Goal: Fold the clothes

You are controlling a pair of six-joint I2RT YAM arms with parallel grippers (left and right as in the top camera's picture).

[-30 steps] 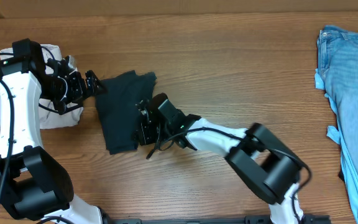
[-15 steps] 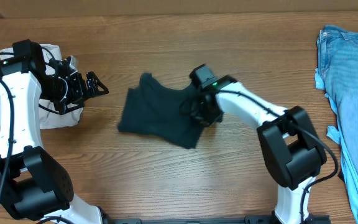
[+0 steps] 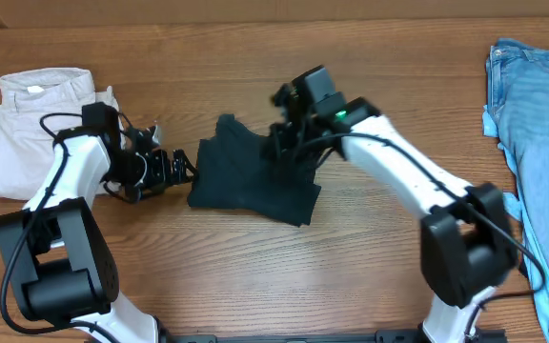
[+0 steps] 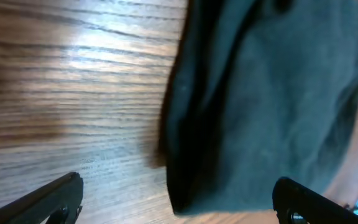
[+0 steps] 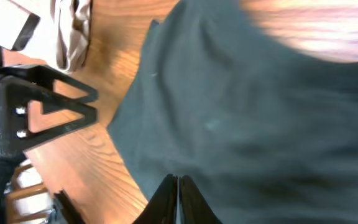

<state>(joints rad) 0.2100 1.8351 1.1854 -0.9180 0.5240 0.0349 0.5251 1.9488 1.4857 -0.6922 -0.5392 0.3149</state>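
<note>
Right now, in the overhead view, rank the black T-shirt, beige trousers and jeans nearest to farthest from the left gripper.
1. black T-shirt, just beside the left gripper.
2. beige trousers, table's left end.
3. jeans, far right edge.

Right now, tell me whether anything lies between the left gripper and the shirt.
Nothing visible does. The left gripper is open beside the shirt, at its left edge, with only bare table between them. The trousers lie on its far side.
</note>
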